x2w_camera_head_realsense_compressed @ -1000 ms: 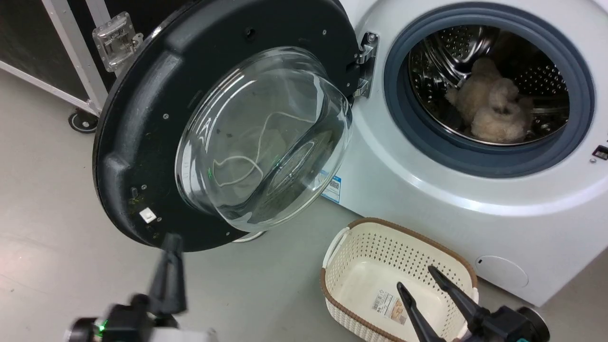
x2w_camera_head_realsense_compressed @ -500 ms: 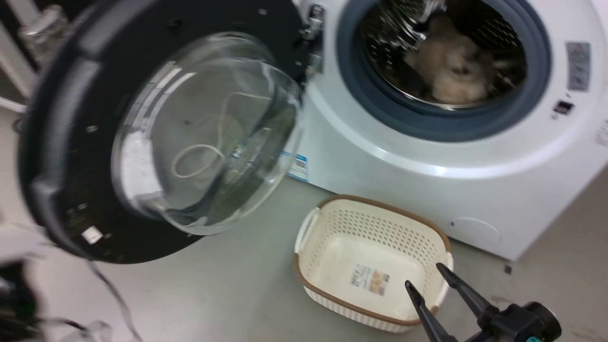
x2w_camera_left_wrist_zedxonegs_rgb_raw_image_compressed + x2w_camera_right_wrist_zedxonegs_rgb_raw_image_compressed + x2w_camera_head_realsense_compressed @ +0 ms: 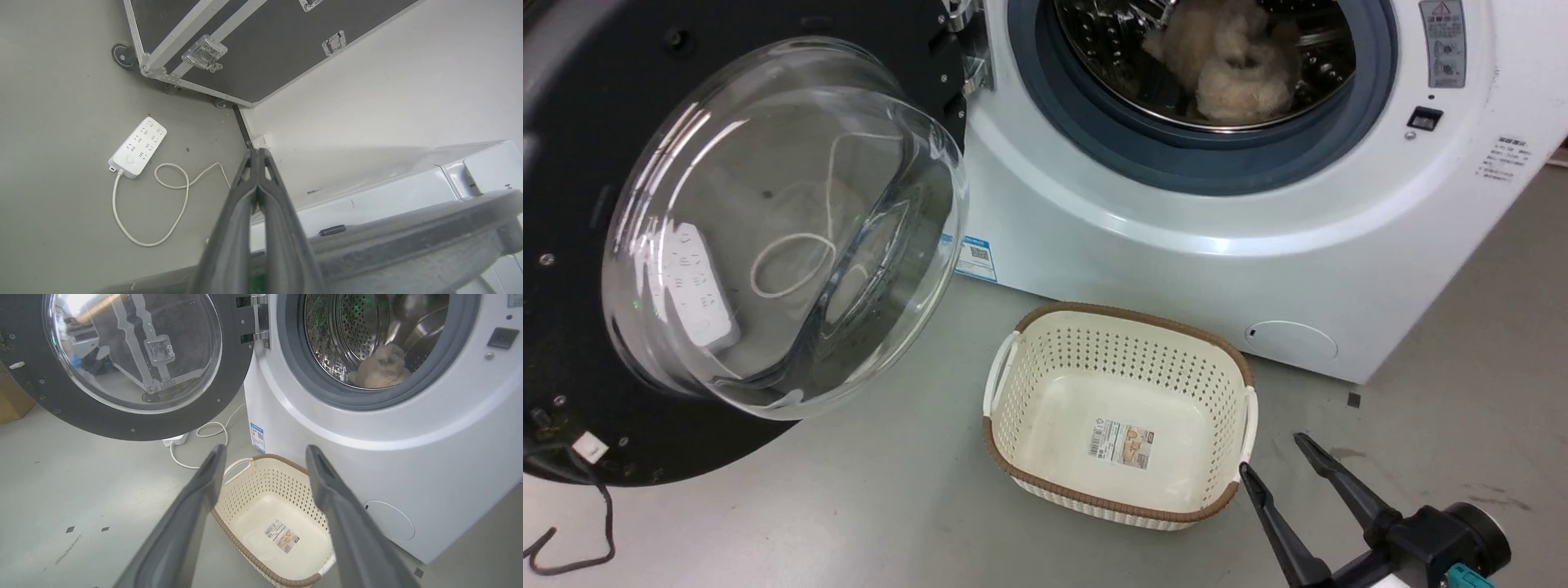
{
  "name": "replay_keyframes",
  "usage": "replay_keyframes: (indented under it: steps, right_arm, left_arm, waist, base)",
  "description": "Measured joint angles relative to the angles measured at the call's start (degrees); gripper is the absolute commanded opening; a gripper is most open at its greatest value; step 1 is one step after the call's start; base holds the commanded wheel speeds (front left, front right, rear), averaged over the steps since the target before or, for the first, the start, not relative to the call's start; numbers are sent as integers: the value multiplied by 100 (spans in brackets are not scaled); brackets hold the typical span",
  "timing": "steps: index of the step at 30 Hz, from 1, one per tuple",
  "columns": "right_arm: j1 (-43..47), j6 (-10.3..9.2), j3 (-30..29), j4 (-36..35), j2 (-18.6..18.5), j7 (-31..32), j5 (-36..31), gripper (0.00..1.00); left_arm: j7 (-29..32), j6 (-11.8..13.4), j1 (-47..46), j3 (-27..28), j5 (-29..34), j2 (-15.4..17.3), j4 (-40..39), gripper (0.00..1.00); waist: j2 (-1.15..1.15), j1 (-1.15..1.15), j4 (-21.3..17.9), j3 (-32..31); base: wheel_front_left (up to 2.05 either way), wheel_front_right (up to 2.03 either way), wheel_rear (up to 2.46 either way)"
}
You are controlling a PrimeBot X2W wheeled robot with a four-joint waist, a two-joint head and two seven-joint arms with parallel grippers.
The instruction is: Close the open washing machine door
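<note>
While the washing machine door [image 3: 784, 229] hangs wide open to the left of the washing machine [image 3: 1176, 237] in the head view, its glass bowl bulges outward. The drum stands uncovered with a fluffy beige bundle [image 3: 1225, 57] inside. A cream basket [image 3: 1045, 359] sits on the floor before the machine. The right gripper [image 3: 1272, 454] hovers just beside its right rim, fingers spread.

From the left wrist, the left gripper [image 3: 258, 152] has its fingers pressed together on nothing, near the door's grey edge. A white power strip [image 3: 138, 147] and a black case [image 3: 253, 45] lie beyond.

From the right wrist, the spread fingers frame the basket, with the open door at upper left.
</note>
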Motion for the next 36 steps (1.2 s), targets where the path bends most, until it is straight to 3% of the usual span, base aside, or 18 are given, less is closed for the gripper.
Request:
replay_keyframes:
  steps: [5, 9, 12, 22, 30, 36]
  right_arm:
    - [-27, 0, -1, 11, -15, 0, 8, 100]
    - [-29, 0, 0, 43, 3, 0, 8, 100]
    - [-37, 0, -9, 71, 65, 0, 8, 100]
    - [-14, 0, -157, 213, 312, 0, -4, 100]
    - [-14, 0, -311, 222, 359, 0, -64, 100]
    - [-34, 0, -325, 205, 355, 0, -82, 100]
  left_arm:
    - [798, 29, 4, 44, -610, -45, -9, 0]
    - [1276, -336, 210, 3, -922, -59, -269, 0]
    - [1699, -467, 463, -26, -1230, -166, -457, 0]
    - [3056, -557, 1529, -559, -1993, -937, -1392, 0]
    - [3325, -535, 2240, -1433, -2121, -1570, -2100, 0]
    - [2658, -657, 2760, -2549, -2481, -1630, -2269, 0]
  waist:
    - [0, 0, -28, -2]
    - [0, -1, -25, -76]
    - [0, -1, -27, -166]
    - [0, -1, -60, -595]
    - [0, -1, -243, -690]
    - [0, -1, -532, -567]
  base:
    - [0, 0, 0]
    - [0, 0, 0]
    - [0, 0, 0]
    - [0, 0, 0]
    - [0, 0, 0]
    - [0, 0, 0]
